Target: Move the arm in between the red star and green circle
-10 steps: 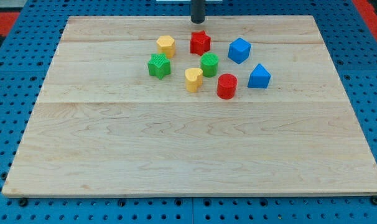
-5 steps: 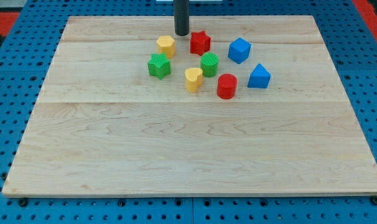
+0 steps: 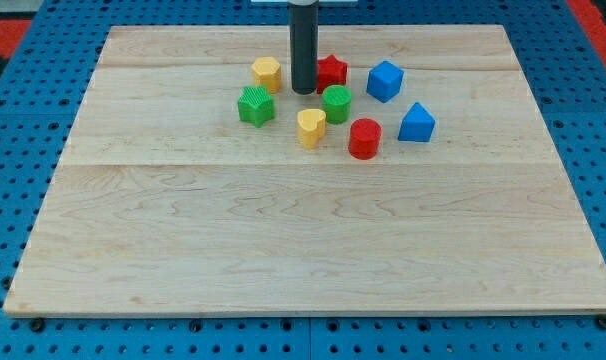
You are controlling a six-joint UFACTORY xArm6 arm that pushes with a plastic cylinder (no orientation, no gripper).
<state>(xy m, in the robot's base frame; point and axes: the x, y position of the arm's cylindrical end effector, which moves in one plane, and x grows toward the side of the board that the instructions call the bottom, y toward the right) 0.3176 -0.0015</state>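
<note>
pale wooden board (image 3: pixel 283 250) on blue pegboard, my tip (image 3: pixel 303 92) bare and gripping nothing, just left of the red star (image 3: pixel 332 70) and green circle (image 3: pixel 336 103), yellow hexagon (image 3: pixel 267 73) on its left, yellow heart (image 3: pixel 310 127) below.

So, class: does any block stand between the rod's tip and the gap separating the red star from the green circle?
Nothing visible does. My tip sits just to the view's left of that gap, with the red star up and to the view's right, and the green circle down and right. The yellow heart lies below, off the path.
</note>
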